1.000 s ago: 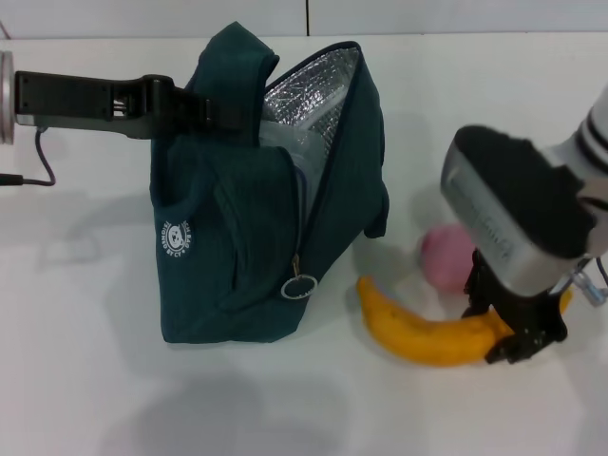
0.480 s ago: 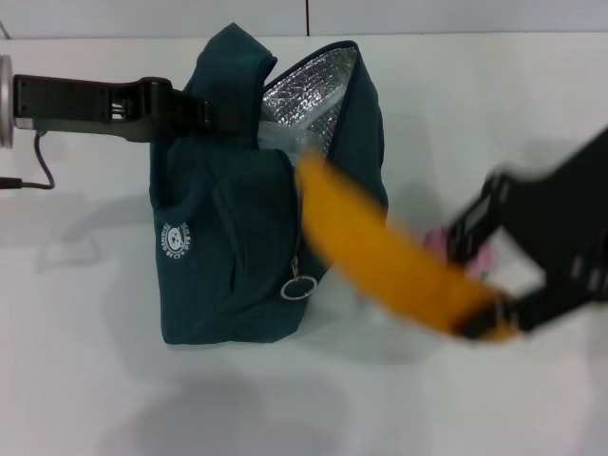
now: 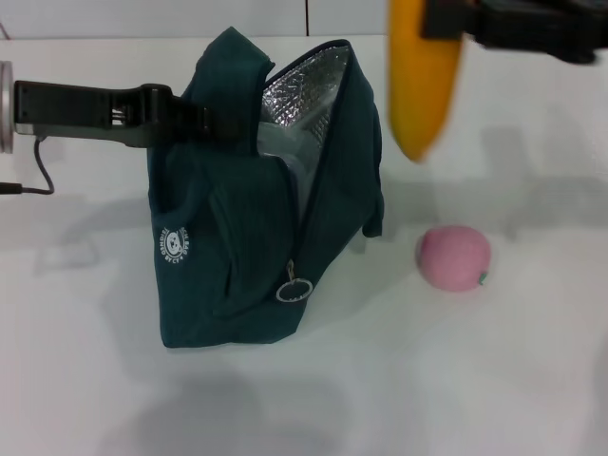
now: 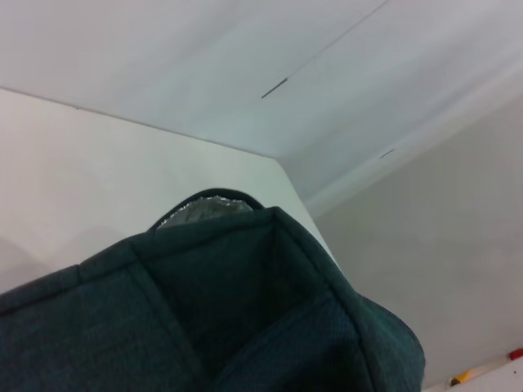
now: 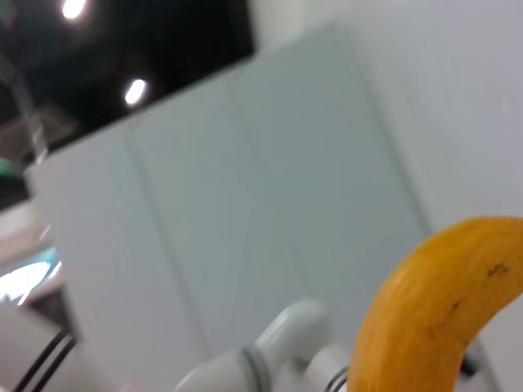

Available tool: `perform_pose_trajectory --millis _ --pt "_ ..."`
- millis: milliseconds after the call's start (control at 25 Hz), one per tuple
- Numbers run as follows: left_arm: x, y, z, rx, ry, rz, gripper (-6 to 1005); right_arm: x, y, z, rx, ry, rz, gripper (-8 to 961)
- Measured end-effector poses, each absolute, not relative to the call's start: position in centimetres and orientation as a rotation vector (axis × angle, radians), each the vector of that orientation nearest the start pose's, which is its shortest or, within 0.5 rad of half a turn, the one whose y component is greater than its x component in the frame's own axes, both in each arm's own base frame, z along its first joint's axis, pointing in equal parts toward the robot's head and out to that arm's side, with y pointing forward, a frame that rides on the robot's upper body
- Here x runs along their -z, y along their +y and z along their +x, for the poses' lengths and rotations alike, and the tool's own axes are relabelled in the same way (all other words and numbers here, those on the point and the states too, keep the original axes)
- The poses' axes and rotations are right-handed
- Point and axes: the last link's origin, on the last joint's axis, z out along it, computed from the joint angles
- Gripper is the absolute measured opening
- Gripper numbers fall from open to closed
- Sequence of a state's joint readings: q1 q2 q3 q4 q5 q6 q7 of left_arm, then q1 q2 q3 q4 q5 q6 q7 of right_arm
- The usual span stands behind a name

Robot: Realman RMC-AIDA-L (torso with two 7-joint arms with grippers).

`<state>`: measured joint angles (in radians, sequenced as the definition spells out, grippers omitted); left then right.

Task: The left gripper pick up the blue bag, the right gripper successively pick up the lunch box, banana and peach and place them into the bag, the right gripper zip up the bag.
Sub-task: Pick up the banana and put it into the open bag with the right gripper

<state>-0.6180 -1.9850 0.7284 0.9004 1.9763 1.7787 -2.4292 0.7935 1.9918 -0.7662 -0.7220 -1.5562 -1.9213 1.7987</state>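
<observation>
The blue bag stands on the white table, its mouth open and silver lining showing. My left gripper is shut on the bag's handle at its upper left; the left wrist view shows the bag's fabric close up. High at the top of the head view, my right gripper is shut on the banana, which hangs down just right of the bag's opening. The same banana fills the right wrist view's corner. The peach lies on the table right of the bag. The lunch box is not visible.
A ring zipper pull hangs low on the bag's front edge. A black cable trails from the left arm at the table's far left. White table surface stretches in front of the bag and the peach.
My right gripper has lifted the banana from the table beside the peach, swung it up and now holds it high beside the bag's opening. The bag and left gripper stayed put.
</observation>
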Motion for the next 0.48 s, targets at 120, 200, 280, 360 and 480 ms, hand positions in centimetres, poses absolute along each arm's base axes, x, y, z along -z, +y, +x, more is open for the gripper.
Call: perform_pose_trajectory --millis 120,200,280,360,480 --pt "-6.8 35.3 -20.9 0.731 -1.640 -2.621 30 -4.9 36.6 11.3 -1.439 0.486 -2.892 427" --pt "-6.7 35.3 -20.9 0.731 -1.639 -2.625 30 -4.0 36.8 11.2 -1.447 0.498 -2.879 428" --pt "-6.6 35.3 -20.8 0.732 -1.638 -2.629 30 -1.3 37.3 11.3 -1.429 0.514 -2.838 430" --pt "-6.5 35.3 -20.9 0.734 -1.644 -2.629 30 0.0 37.6 11.2 -1.372 0.485 -2.833 431" --pt "-6.4 35.2 -20.9 0.735 -1.643 -2.633 30 1.6 37.7 10.7 -1.305 0.438 -2.844 433"
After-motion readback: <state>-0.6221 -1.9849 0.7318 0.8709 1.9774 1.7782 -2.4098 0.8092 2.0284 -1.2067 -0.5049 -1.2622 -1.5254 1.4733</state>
